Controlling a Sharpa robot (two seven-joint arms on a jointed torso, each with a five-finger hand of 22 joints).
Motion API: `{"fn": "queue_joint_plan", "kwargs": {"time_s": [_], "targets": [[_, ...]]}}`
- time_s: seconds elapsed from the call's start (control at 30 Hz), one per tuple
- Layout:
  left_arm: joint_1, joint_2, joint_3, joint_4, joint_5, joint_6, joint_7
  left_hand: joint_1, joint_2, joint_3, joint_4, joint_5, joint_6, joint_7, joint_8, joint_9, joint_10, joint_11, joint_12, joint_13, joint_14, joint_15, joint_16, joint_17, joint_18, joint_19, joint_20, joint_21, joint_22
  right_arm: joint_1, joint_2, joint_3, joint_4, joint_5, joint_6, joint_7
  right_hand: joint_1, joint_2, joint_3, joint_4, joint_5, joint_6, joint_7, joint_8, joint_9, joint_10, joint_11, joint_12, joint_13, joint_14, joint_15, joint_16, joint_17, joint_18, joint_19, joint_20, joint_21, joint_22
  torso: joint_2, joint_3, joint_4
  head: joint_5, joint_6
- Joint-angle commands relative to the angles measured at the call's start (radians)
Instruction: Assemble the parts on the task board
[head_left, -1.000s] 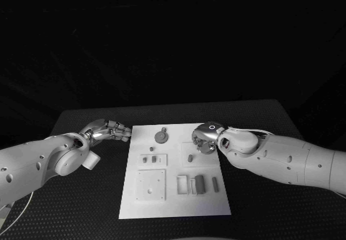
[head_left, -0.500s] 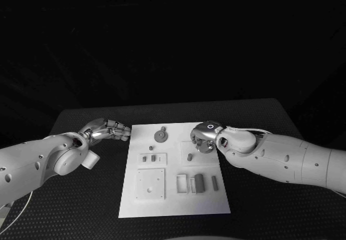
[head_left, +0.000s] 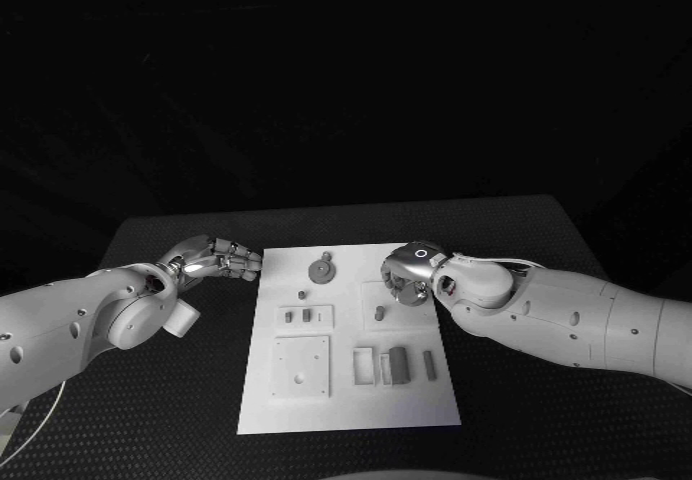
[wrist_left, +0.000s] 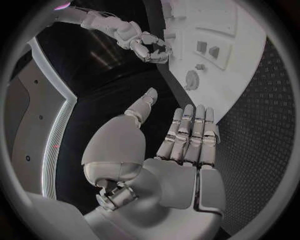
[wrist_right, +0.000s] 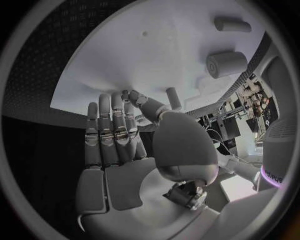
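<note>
Lab: black test table (head_left: 173, 400), equip. racks (wrist_right: 253, 95) behind.

counter (head_left: 519, 260): black, matt, finely textured with a woven or dotted grain, clearest in the left wrist view.
task board (head_left: 353, 405): white, smooth, matt, looks like plastic; shallow recesses and raised frames of the same finish.
parts (head_left: 325, 270): grey, dull, smooth, plastic-looking; cylinder (wrist_right: 226, 64) with a satin sheen.
left robot hand (head_left: 216, 260): silver, metallic, glossy, bright glints on the segments.
right robot hand (head_left: 408, 272): silver, polished metal look; dark glossy disc with a pale ring on the back.
arms (head_left: 577, 315): white, smooth shell, semi-gloss plastic, small dark holes.
</note>
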Motion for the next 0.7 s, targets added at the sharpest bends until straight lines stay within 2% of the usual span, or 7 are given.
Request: {"fn": "queue_joint_plan", "kwargs": {"time_s": [0.03,0.7], "targets": [[0.000,0.001,0.000,0.003,-0.005,0.014,0.007,-0.006,0.003,-0.003,0.000,-0.005,-0.007,0.026,0.002,0.001,-0.003,0.001,0.003,-0.001,-0.004,0.003,-0.004,0.001,0.008,-0.001,0.005,0.006,-0.001,-0.023,-0.003,-0.017,-0.013,-0.026,0.065,-0.047,0.008,0.001,-0.004,-0.004,0.000,0.008,-0.001,0.004,0.004,0.010,-0.004,0.006,0.003,0.010,-0.002,0.006,0.003,0.020,0.010,0.001,-0.004,0.001,0.000,0.0003,0.0002,-0.001,-0.001],[0.000,0.000,0.000,0.003,-0.006,0.013,0.009,-0.006,0.004,-0.003,0.000,-0.005,-0.007,0.026,0.003,0.001,-0.003,0.001,0.003,-0.002,-0.003,0.003,-0.004,0.002,0.008,-0.001,0.005,0.006,-0.002,-0.023,-0.011,-0.016,0.009,-0.032,0.005,-0.073,0.016,-0.006,-0.004,-0.004,0.000,0.018,-0.007,0.009,0.021,0.024,-0.011,0.009,0.019,0.031,-0.009,0.008,0.015,0.030,0.035,0.002,-0.004,0.005,0.000,-0.0010,0.0010,-0.002,-0.002]]}}
